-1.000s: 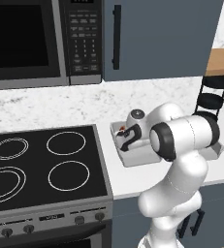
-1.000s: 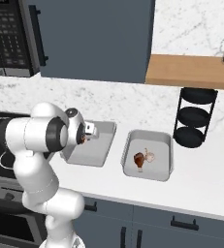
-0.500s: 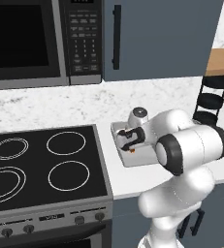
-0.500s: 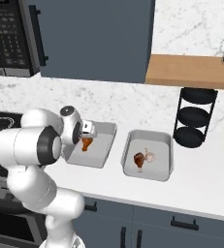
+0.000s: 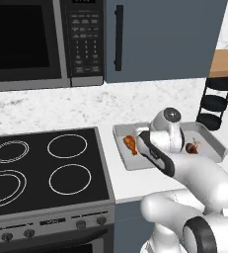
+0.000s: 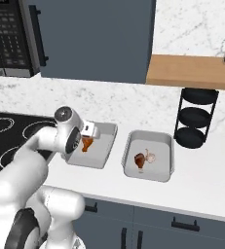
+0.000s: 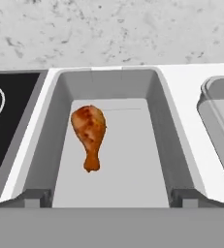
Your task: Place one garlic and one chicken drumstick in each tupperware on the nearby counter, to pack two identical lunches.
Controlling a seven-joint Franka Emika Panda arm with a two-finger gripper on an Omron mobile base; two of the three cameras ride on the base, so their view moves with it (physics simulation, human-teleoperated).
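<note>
Drumstick (image 7: 89, 133) loose, clear of wide-spread fingers (image 7: 33, 197).

Right tupperware (image 7: 220, 111) cut off by the hand view's right edge. Stove (image 7: 7, 121) cut at the left edge there. Right part of left tupperware (image 5: 130, 165) hidden behind the arm in left base view. Tool jaws wide open.

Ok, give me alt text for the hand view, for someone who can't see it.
A browned chicken drumstick lies alone in a grey rectangular tupperware tray on the white counter, thick end away from the camera. A black stovetop borders the tray on the left and a second grey tray's corner shows at right.
</note>
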